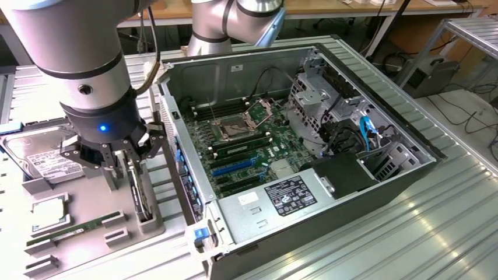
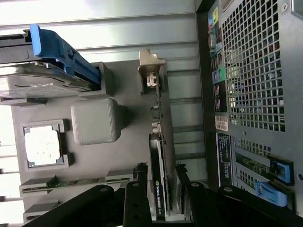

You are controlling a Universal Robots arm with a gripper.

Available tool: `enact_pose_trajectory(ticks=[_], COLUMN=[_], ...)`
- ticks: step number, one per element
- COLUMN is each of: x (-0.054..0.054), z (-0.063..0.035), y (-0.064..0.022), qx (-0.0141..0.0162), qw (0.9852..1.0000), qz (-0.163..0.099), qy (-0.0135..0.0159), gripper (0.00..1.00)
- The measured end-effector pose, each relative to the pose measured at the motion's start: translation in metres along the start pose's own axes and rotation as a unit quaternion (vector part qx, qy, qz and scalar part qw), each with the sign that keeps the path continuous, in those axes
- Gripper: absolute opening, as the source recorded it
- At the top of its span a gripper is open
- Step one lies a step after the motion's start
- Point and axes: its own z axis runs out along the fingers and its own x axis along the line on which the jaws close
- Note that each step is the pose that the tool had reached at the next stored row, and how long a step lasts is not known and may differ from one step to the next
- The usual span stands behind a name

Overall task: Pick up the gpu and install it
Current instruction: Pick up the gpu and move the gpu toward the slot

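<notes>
Straddling the one gpu [image 1: 141, 192] [image 2: 158, 142], the single gripper [image 1: 128, 175] [image 2: 160, 166] has its two fingers [image 2: 140, 189] spread, one on each side of the card. In the wrist view a thin gap shows along both faces, so nothing is pinched.

The gpu stands on edge in a slot of the grey tray [image 1: 93, 192] [image 2: 118, 156], its silver bracket at the end far from the gripper. The tray lies on the ribbed metal tabletop [image 1: 389, 233], just beside the one open computer case [image 1: 202, 76] [image 2: 251, 71], on the exterior view's left.

The tray also carries three other parts:
- one hard drive [image 1: 43, 154] [image 2: 33, 82] with a white label
- one square processor [image 1: 48, 213] [image 2: 43, 145]
- one green RAM stick [image 1: 78, 227] [image 2: 75, 181]

Inside the case lies one motherboard [image 1: 249, 146], with one labelled power supply [image 1: 288, 195] near its front edge.
</notes>
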Motion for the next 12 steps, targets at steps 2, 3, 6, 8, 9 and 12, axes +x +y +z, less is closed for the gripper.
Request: enact_pose_trajectory(ticks=[2, 3, 6, 8, 9, 12], x=[0.000, 0.000, 0.000, 0.001, 0.001, 0.001], z=[0.0053, 0.0069, 0.0123, 0.0158, 0.0173, 0.0222], y=[-0.0002, -0.0003, -0.0005, -0.0006, -0.0007, -0.0009], qx=[0.0000, -0.0001, -0.0002, -0.0006, -0.0010, -0.0031], qw=[1.0000, 1.0000, 1.0000, 1.0000, 1.0000, 1.0000], qz=[-0.001, -0.001, -0.001, -0.002, -0.002, -0.003], qy=[-0.0006, -0.0008, -0.0014, -0.0014, -0.0014, -0.0014], gripper=[0.36, 0.36, 0.36, 0.36, 0.36, 0.36])
